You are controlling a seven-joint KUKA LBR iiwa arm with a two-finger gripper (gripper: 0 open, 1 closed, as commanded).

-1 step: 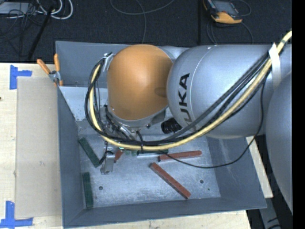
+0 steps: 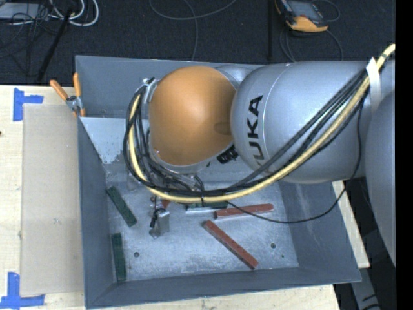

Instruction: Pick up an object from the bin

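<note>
Bin (image 2: 93, 192), grey metal. Gripper (image 2: 157, 222): low, left of centre frame, over bare floor; open or closed, cannot tell. Green bar (image 2: 121, 206): nearest, just left, not touching. Second green bar (image 2: 117, 257): lower left. Upper red bar (image 2: 244, 210), lower red bar (image 2: 230, 245): right of gripper.

Far half of the bin (image 2: 97, 237) is roofed by the orange cover (image 2: 190, 115) and the cable loop (image 2: 139, 166); no way down there. Left side: tilted green bar (image 2: 121, 205), second green bar (image 2: 117, 256) lying along the left wall. Right of centre: long red-brown bar (image 2: 230, 243), with the short red-brown bar (image 2: 244, 210) farther back. Bare floor between the two pairs and along the near wall.
</note>
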